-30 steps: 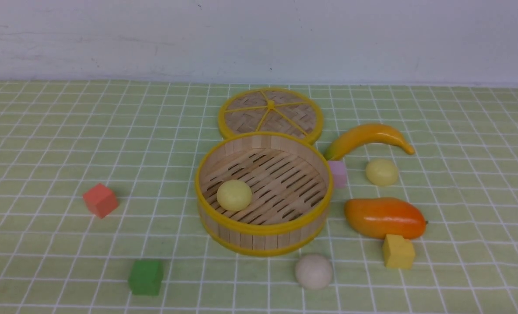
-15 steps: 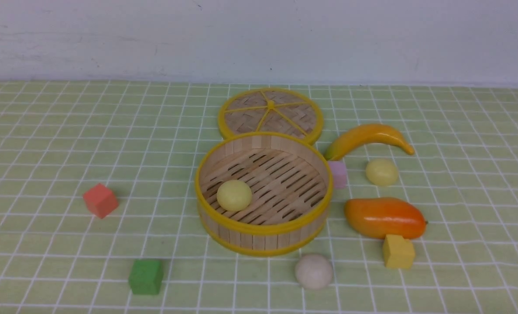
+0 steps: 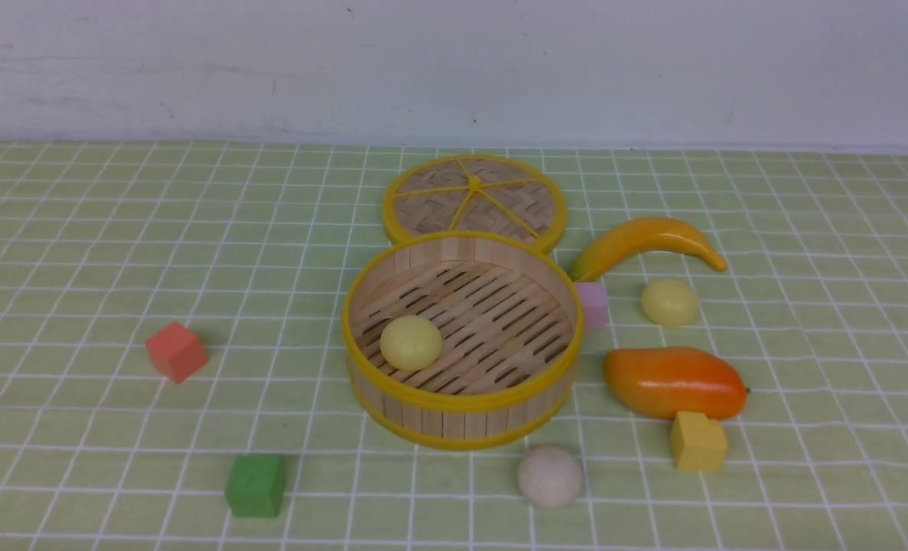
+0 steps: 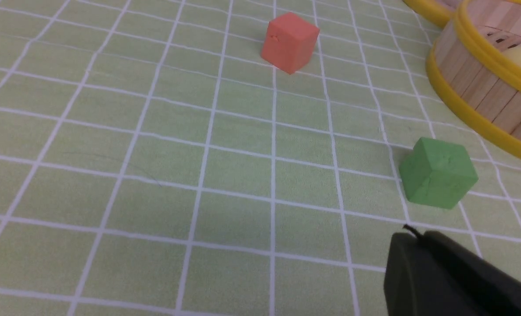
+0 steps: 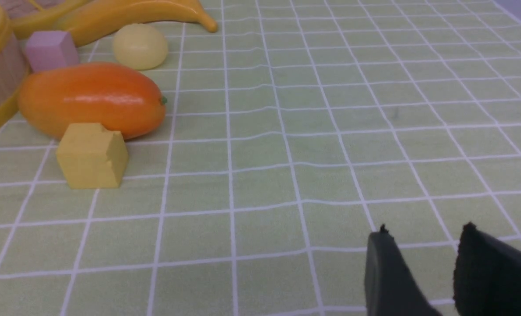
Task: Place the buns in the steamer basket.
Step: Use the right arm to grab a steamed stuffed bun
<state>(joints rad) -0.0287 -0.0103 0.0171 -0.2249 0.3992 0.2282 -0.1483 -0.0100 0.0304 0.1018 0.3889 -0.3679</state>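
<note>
The steamer basket [image 3: 461, 417] stands mid-table, a round wooden tub with yellow rim bands. One pale yellow bun [image 3: 411, 343] lies on its slatted floor. A second pale yellow bun [image 3: 669, 301] rests on the cloth to the basket's right, below the banana; it also shows in the right wrist view [image 5: 140, 46]. An off-white bun [image 3: 550, 476] sits in front of the basket. Neither arm shows in the front view. My left gripper [image 4: 418, 237] is shut with nothing in it, near the green cube. My right gripper [image 5: 422, 232] is open and empty over bare cloth.
The woven lid [image 3: 474, 200] lies behind the basket. A banana [image 3: 645, 241], a pink cube [image 3: 593, 304], a mango [image 3: 674, 381] and a yellow cube [image 3: 698, 441] crowd the right side. A red cube [image 3: 176, 350] and a green cube [image 3: 255, 485] sit on the left.
</note>
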